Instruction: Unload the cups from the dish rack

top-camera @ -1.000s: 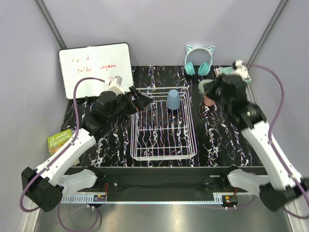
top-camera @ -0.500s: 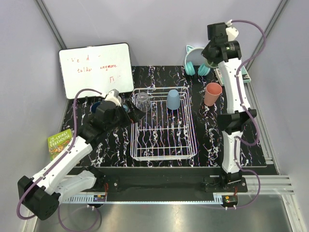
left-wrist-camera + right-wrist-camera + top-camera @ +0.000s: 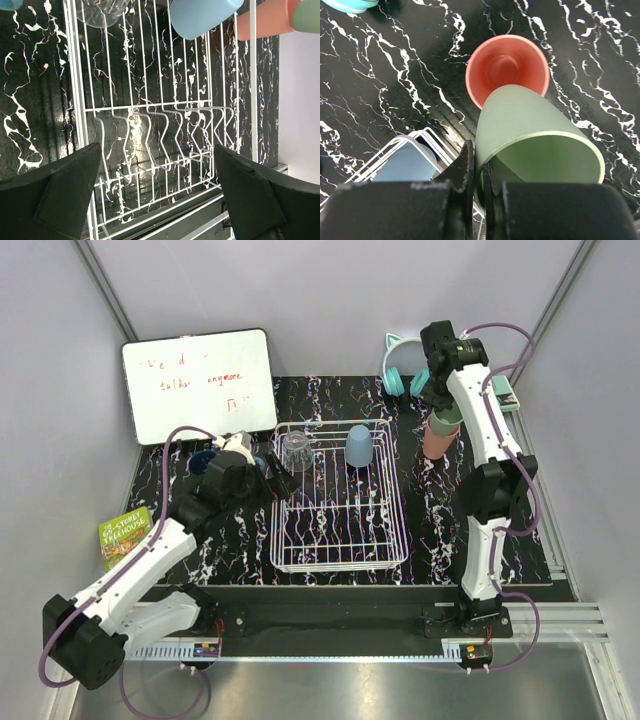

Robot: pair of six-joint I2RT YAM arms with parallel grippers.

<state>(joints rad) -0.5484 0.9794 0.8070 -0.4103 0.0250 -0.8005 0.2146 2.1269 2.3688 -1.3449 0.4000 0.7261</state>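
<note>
The white wire dish rack (image 3: pixel 340 540) stands mid-table and holds a clear glass (image 3: pixel 295 450) and a light-blue cup (image 3: pixel 358 445) at its back. A salmon-pink cup (image 3: pixel 436 443) stands upright on the table to the rack's right. My right gripper (image 3: pixel 479 165) is shut on the rim of a sage-green cup (image 3: pixel 535 135), held tilted just above the salmon cup (image 3: pixel 507 70). My left gripper (image 3: pixel 156 150) is open and empty over the rack's left side (image 3: pixel 150 125), short of the glass (image 3: pixel 102 10). A dark blue mug (image 3: pixel 203 458) is partly hidden behind the left arm.
A whiteboard (image 3: pixel 200 380) leans at the back left. Teal cat-ear headphones (image 3: pixel 410 365) lie at the back, and a small box (image 3: pixel 505 395) lies beside them. A green book (image 3: pixel 122 535) lies off the mat at the left.
My right arm rose high at the back with the green cup, then came down over the salmon cup. My left gripper drew back left from the glass.
</note>
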